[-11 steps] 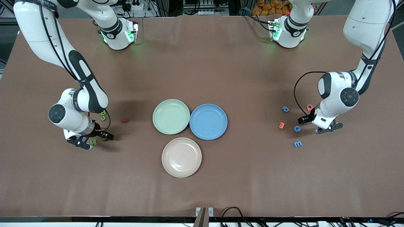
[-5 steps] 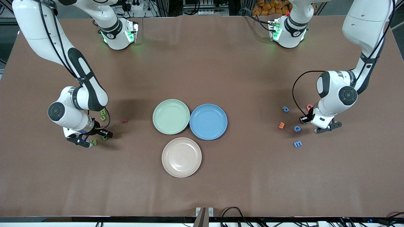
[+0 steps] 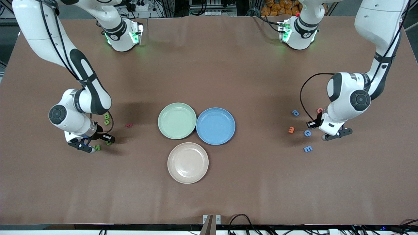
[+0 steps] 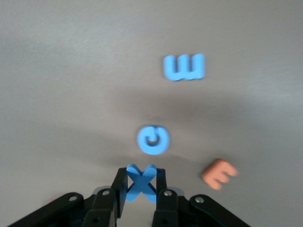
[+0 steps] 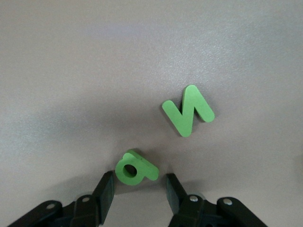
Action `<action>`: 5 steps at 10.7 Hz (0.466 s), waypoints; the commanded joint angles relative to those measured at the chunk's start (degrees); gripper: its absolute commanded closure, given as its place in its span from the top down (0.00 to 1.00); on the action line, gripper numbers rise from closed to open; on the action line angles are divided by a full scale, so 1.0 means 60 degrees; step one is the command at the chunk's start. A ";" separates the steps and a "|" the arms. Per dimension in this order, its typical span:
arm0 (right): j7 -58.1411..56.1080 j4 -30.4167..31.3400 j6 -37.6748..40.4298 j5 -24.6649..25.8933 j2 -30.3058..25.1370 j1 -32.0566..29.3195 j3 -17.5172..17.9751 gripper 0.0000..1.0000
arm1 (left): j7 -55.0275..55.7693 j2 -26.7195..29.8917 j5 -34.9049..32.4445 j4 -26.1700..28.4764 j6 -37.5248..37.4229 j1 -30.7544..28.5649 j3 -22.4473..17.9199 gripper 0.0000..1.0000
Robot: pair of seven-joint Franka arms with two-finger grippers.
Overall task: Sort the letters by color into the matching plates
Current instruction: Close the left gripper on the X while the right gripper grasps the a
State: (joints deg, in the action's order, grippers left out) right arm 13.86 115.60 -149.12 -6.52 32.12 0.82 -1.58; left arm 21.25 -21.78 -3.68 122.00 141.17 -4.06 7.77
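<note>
Two risks I see: left gripper, clenched on the small blue foam letter X near the worktop's left-arm end, may drop it; right gripper, released, straddles the little green foam letter a, which could skid away.

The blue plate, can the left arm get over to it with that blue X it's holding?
Probably yes. The left gripper is shut on the blue X, and only table with loose letters on it lies between it and the blue plate, which holds nothing. The orange letter sits low on the table.

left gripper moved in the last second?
Yes. In the front view the left gripper has drifted slightly to the left, and is shut on the blue X.
</note>
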 commanded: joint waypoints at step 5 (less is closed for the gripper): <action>-0.0083 0.0186 -0.0518 0.0062 -0.0021 -0.0048 0.0029 0.54 | 0.3059 -0.0323 -0.0163 -0.1464 -0.1072 0.0952 0.1122 0.00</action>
State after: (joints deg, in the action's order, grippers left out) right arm 13.83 115.95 -150.82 -6.52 32.09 0.83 -1.56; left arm 32.64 -21.82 -3.68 116.65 135.69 -2.05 14.27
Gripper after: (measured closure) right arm 0.458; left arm 0.718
